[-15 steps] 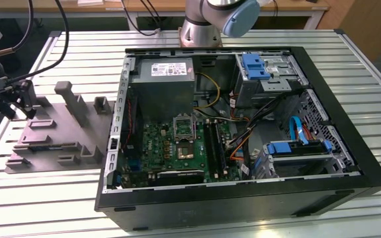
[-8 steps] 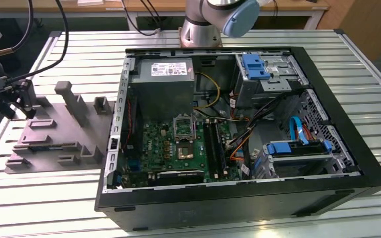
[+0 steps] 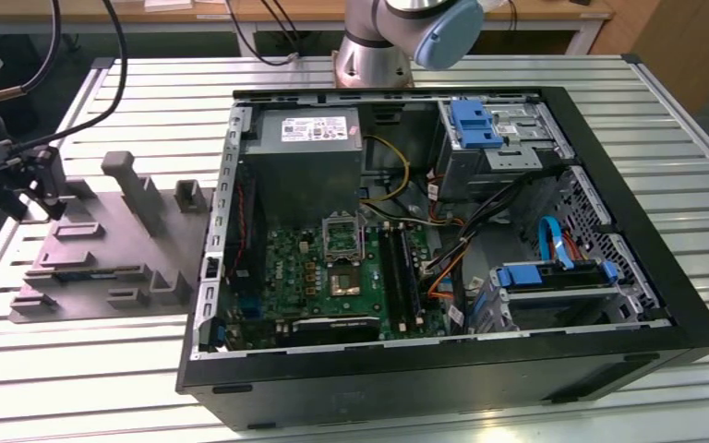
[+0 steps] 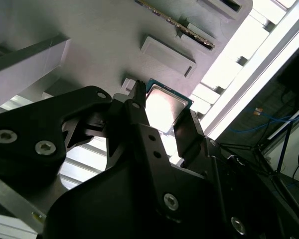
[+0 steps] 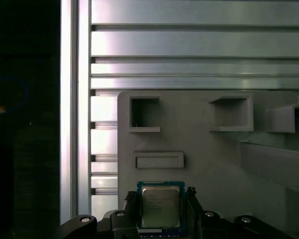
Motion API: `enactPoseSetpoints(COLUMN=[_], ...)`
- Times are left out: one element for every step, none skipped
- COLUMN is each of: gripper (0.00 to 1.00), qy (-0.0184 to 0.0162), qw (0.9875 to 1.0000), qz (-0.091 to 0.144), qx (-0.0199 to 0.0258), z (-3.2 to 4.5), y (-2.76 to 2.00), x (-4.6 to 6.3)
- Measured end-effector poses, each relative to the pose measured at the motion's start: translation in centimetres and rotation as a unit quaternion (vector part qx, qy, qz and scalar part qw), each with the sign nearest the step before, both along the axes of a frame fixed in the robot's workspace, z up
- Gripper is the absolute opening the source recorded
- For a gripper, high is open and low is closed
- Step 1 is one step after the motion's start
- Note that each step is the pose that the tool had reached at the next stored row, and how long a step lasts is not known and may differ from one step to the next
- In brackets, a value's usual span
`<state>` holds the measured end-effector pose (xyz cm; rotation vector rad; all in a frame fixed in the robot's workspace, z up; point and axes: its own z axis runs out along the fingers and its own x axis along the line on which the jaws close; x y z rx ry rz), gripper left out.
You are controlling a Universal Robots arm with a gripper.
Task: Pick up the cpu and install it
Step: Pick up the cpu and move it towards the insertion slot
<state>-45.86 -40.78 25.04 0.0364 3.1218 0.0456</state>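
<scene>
Cpu point(image 5: 161, 206): silvery chip, sat close over the tray.
Gripper point(image 4: 163, 109): jaws clamped on its two opposite edges.
Tray point(image 5: 214, 159): grey, lay beside the computer case point(image 3: 601, 305).

Bright glare whitens the cpu point(image 4: 165, 105) and the table slats point(image 4: 239, 47) beside dark shadow.

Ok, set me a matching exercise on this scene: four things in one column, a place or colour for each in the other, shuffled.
1 cpu
2 grey tray
3 motherboard
4 drive-bay clip

A green, inside the open case
B blue
C on the slatted table, at the exterior view's left of the case
D silvery metal top

Pairs: 1-D, 2-C, 3-A, 4-B
</scene>
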Motion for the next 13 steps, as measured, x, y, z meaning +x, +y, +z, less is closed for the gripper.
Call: enactPoseSetpoints(gripper=[0.47, 0.47, 0.47, 0.47, 0.47, 0.47, 0.47, 0.47, 0.47, 0.47, 0.47, 0.47, 0.47], qy=[0.0000, 0.0000, 0.0000, 0.0000, 0.0000, 0.0001, 0.0000, 0.0000, 0.0000, 0.0000, 0.0000, 0.0000, 0.0000], qw=[1.0000, 1.0000, 1.0000, 1.0000, 1.0000, 1.0000, 1.0000, 1.0000, 1.0000, 1.0000, 1.0000, 1.0000, 1.0000], qz=[0.000, 0.000, 0.000, 0.000, 0.000, 0.000, 0.000, 0.000, 0.000, 0.000, 0.000, 0.000, 0.000], qx=[0.0000, 0.0000, 0.0000, 0.0000, 0.0000, 0.0000, 0.0000, 0.0000, 0.0000, 0.0000, 0.0000, 0.0000, 0.0000], z=[0.09, 0.20, 0.22, 0.23, 0.26, 0.29, 0.32, 0.34, 0.36, 0.38, 0.39, 0.43, 0.46], y=[0.00, 0.00, 0.00, 0.00, 0.00, 0.00, 0.00, 0.00, 0.00, 0.00, 0.00, 0.00, 0.00], x=[0.00, 0.00, 0.00, 0.00, 0.00, 0.00, 0.00, 0.00, 0.00, 0.00, 0.00, 0.00, 0.00])
